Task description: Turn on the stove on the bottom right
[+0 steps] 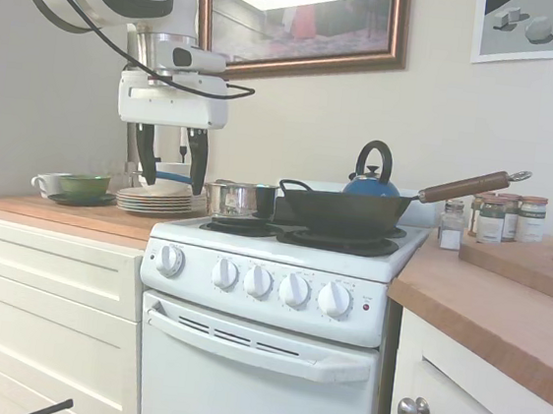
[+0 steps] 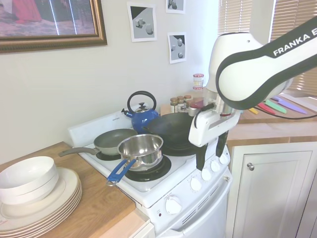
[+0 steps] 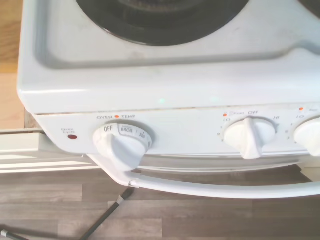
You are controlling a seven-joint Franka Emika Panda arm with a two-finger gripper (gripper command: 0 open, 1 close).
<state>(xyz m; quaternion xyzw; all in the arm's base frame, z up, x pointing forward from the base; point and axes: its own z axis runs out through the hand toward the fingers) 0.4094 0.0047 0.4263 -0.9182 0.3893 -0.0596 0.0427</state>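
Home kitchen: white stove (image 1: 277, 296) with pans, wooden counters (image 1: 503, 310), stacked plates (image 2: 44, 201), spice jars (image 1: 501, 217)

wok (image 1: 340, 212) on stove (image 1: 276, 306), kettle (image 1: 372, 181) behind

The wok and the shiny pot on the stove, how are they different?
The wok is black and wide; the pot is shiny silver and smaller. The wok has a long brown wooden handle sticking up over the counter; the pot's handle is blue, seen in the second exterior view. The wok sits nearer the spice jars, the pot nearer the plates. Both rest on front burners of the stove.
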